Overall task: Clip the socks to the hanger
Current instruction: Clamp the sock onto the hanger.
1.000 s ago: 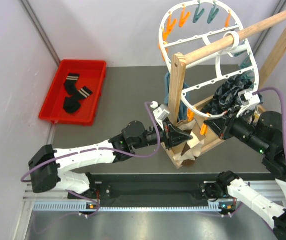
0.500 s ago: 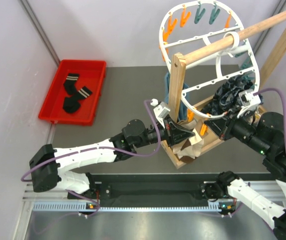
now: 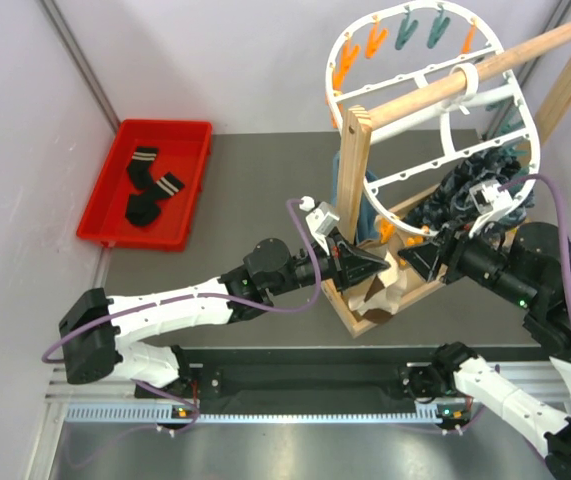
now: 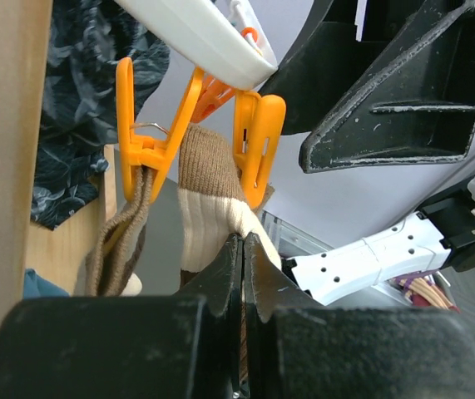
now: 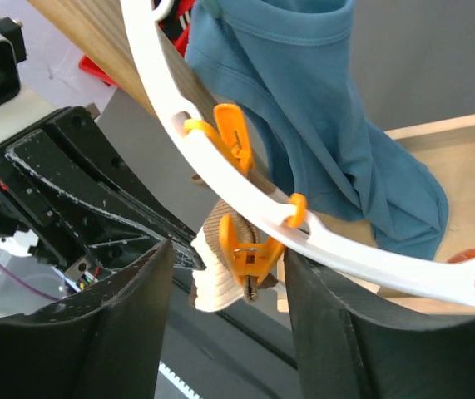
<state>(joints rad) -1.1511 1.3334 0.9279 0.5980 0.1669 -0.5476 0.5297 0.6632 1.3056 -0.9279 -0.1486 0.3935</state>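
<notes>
Right claw (image 5: 227, 281) has opened around the orange peg (image 5: 240, 241); left claw (image 4: 242, 243) clenches sock (image 4: 208, 187).

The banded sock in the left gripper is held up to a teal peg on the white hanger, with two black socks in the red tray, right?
The peg is orange, not teal: the left wrist view shows the left gripper holding the banded sock up to an orange peg on the white hanger. Two black socks do lie in the red tray.

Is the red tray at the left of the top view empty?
No, the red tray holds black socks with white-striped cuffs lying on its floor.
</notes>
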